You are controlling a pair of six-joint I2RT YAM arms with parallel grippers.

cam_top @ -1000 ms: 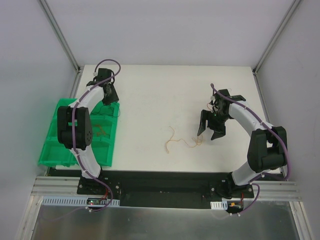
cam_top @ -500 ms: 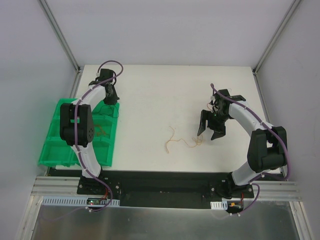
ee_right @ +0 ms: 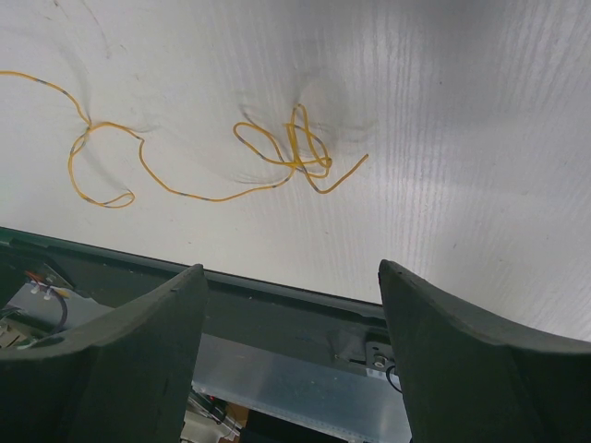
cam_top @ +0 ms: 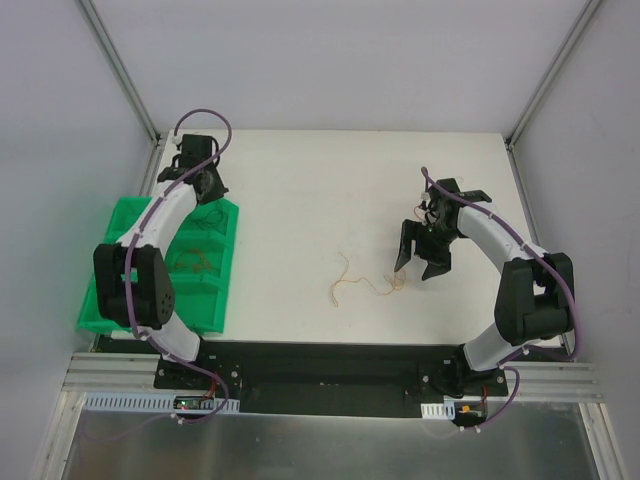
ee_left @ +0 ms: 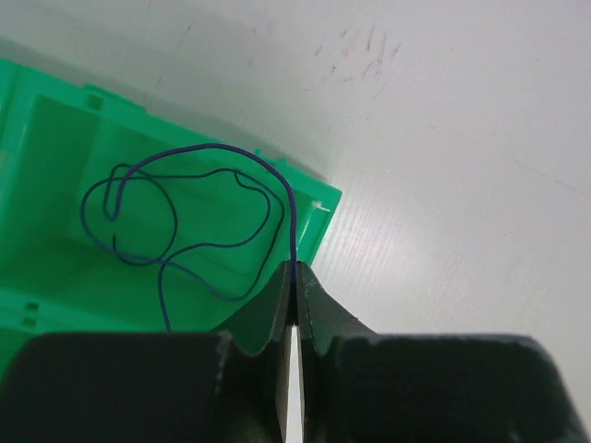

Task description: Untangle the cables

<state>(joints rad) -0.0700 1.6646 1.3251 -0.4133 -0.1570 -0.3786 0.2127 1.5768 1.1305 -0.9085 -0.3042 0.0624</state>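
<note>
My left gripper [cam_top: 207, 187] is over the far corner of the green bin [cam_top: 120, 300]. In the left wrist view it [ee_left: 294, 269] is shut on a thin dark blue-black cable [ee_left: 222, 146] that curls down into the bin's far compartment [ee_left: 319, 198]. An orange-cream cable [cam_top: 345, 281] lies loose on the table, with a small knot [cam_top: 393, 283] at its right end. My right gripper [cam_top: 422, 262] hovers open just right of that knot. In the right wrist view the cable [ee_right: 185, 189] and knot [ee_right: 300, 152] lie beyond the wide-open gripper [ee_right: 291, 269].
Another orange cable [cam_top: 200, 262] lies in the bin's middle compartment. The bin sits at the table's left edge. A black rail [cam_top: 330, 360] runs along the near edge. Grey walls enclose the white table [cam_top: 320, 190].
My left arm has swung its elbow toward the near left, and its gripper has moved a little to the far left with the dark cable. The right arm and orange cable have not moved.
</note>
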